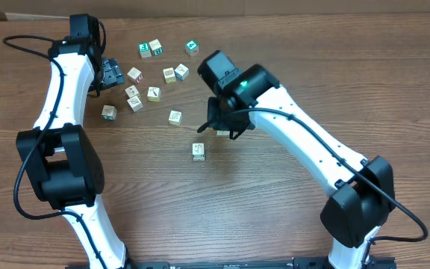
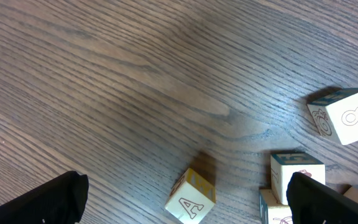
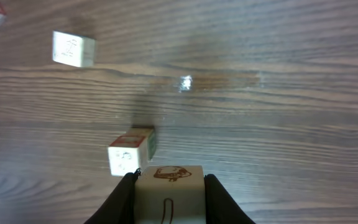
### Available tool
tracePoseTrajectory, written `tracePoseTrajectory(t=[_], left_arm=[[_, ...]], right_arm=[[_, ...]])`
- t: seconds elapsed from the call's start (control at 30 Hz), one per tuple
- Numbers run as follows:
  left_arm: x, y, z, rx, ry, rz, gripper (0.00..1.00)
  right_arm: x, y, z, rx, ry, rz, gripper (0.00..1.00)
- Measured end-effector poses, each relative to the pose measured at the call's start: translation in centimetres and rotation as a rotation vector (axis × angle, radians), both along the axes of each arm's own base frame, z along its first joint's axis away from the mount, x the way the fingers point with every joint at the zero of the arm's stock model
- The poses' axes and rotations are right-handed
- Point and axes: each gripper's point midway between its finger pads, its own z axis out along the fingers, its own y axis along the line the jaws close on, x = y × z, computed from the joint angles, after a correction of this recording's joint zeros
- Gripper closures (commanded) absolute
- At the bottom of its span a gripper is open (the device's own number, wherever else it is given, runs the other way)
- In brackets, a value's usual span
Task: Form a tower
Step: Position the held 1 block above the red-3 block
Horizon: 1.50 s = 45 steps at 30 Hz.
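Carrying one cube [image 3: 168, 190] clamped in the right gripper [image 1: 222, 127], just beside the tower [image 1: 198, 152]. Tower stands near the middle of the table [image 1: 334, 67], nearer the front edge than the loose cubes [image 1: 155, 71]. Left gripper [image 1: 110, 75] spread wide, empty, over those. Risk: an off-centre descent or a finger clipping the narrow stack would topple it. A high release would land the cube askew.

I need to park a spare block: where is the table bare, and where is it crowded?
Bare wood: below the tower, between the left arm and the right arm in the overhead view; also upper right, beyond the right arm. Crowded: the loose blocks between the left hand and the right hand, which holds a block.
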Motion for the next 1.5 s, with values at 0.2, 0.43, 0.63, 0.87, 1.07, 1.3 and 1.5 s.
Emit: tracePoseTrajectory(t=[0.2,0.43,0.63,0.87,1.07,1.3,1.5], left_arm=[[0.0,0.0,0.0,0.000,0.000,0.000,0.00],[0.0,0.0,0.0,0.000,0.000,0.000,0.00],[0.0,0.0,0.0,0.000,0.000,0.000,0.01],[0.0,0.0,0.0,0.000,0.000,0.000,0.00],[0.0,0.0,0.0,0.000,0.000,0.000,0.00],[0.0,0.0,0.0,0.000,0.000,0.000,0.01],[0.0,0.0,0.0,0.000,0.000,0.000,0.00]], right_arm=[[-0.4,-0.4,-1.0,-0.022,0.022,0.012,0.96],[-1.2,-1.6,0.1,-0.050,0.027,0.029,0.96],[-2.0,-2.4,4.4,-0.001,-0.050,0.032,0.96],[-1.9,-2.2,4.9,0.024,-0.079,0.034,0.96],[-2.0,-1.6,3.6,0.033,-0.072,0.046,0.96],[-2.3,-0.8,3.5,0.045,-0.079,0.067,0.96],[-2.3,-0.6,3.5,0.049,-0.082,0.068,0.96]])
